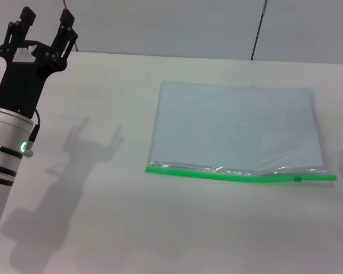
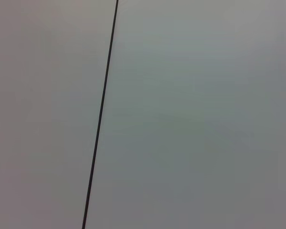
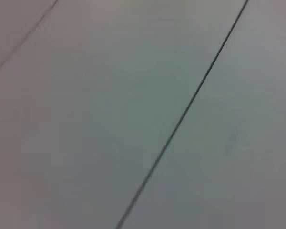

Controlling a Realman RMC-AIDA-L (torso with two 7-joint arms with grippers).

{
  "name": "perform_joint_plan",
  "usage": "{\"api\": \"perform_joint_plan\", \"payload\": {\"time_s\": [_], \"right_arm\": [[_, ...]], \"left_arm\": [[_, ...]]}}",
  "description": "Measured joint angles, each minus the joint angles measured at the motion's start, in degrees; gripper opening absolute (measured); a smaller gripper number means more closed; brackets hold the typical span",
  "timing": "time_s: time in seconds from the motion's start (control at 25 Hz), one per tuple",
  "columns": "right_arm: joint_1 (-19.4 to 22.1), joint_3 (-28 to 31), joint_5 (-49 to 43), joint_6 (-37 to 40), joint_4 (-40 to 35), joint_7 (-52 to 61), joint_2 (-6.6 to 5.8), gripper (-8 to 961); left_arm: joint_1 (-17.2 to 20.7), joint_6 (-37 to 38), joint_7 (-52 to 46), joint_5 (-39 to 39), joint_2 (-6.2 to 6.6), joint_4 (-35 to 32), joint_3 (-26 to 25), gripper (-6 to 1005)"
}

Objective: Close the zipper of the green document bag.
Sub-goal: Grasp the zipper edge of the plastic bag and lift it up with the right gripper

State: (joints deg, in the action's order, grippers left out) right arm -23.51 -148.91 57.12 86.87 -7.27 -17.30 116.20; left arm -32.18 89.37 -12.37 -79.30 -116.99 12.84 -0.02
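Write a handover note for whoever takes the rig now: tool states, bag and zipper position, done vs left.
Left tool: open, empty, raised over the table's far left, well clear of the bag.
Right tool: not in view.
Green document bag: lies flat on the white table, right of centre, green edge toward the robot.
Zipper: slider sits near the right end; the strip looks wavy left of it.
Done: nothing visible, bag untouched.
Left: grip the slider, steady the bag, run the zipper closed.
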Motion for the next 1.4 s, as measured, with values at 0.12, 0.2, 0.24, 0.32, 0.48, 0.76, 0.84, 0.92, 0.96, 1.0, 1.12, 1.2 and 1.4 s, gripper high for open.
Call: {"api": "perform_joint_plan", "payload": {"time_s": [0.12, 0.2, 0.24, 0.32, 0.48, 0.76, 0.84, 0.92, 0.96, 1.0, 1.12, 1.2, 1.4], "right_arm": [[1.55, 0.09, 0.18, -1.34, 0.11, -5.76, 0.05, 673], [2.78, 0.1, 0.18, -3.21, 0.13, -10.88, 0.17, 673], [3.25, 0.11, 0.18, -4.45, 0.09, -13.67, 0.2, 673], [4.21, 0.06, 0.14, -7.33, -0.12, -19.53, 0.33, 673], [5.15, -0.27, -0.29, -13.55, -1.19, -28.69, 0.46, 672], [6.01, -0.33, -0.12, -19.05, -3.01, -35.27, 0.59, 672], [6.36, -0.2, -0.01, -19.5, -3.1, -36.1, 0.61, 672], [6.58, -0.23, 0.04, -19.86, -3.05, -36.76, 0.61, 672], [6.62, -0.26, 0.07, -20.41, -3.04, -37.36, 0.61, 671], [6.65, -0.29, 0.1, -21.03, -3.06, -38.17, 0.61, 671], [6.69, -0.36, -0.05, -22.75, -3.55, -41.3, 0.64, 671], [6.73, -0.43, -0.23, -23.45, -4.1, -42.81, 0.68, 671], [7.22, -0.45, -0.27, -24.61, -5.39, -45.65, 0.73, 671]], "left_arm": [[0.01, -0.16, 0.15, 0.04, 0.01, -0.01, 0.0, 793], [0.02, -0.23, 0.17, 0.09, 0.03, -0.05, -0.02, 793], [0.04, -0.39, 0.18, 0.12, 0.05, -0.08, -0.04, 793], [0.08, -0.77, 0.16, 0.18, 0.07, -0.12, -0.13, 792], [0.33, -1.17, 0.08, 1.15, 0.09, -0.19, -0.17, 792], [0.61, -1.22, 0.3, 1.71, 0.1, -0.19, -0.16, 792], [0.62, -1.22, 0.31, 1.71, 0.1, -0.19, -0.15, 792], [0.63, -1.24, 0.32, 1.71, 0.1, -0.19, -0.15, 792], [0.63, -1.26, 0.33, 1.7, 0.1, -0.21, -0.15, 792], [0.65, -1.28, 0.33, 1.71, 0.1, -0.27, -0.15, 792], [0.71, -1.3, 0.3, 1.71, 0.1, -0.6, -0.15, 792], [0.74, -1.33, 0.23, 1.7, 0.1, -0.71, -0.15, 792], [0.81, -1.39, 0.22, 1.7, 0.09, -0.72, -0.15, 793]]}}
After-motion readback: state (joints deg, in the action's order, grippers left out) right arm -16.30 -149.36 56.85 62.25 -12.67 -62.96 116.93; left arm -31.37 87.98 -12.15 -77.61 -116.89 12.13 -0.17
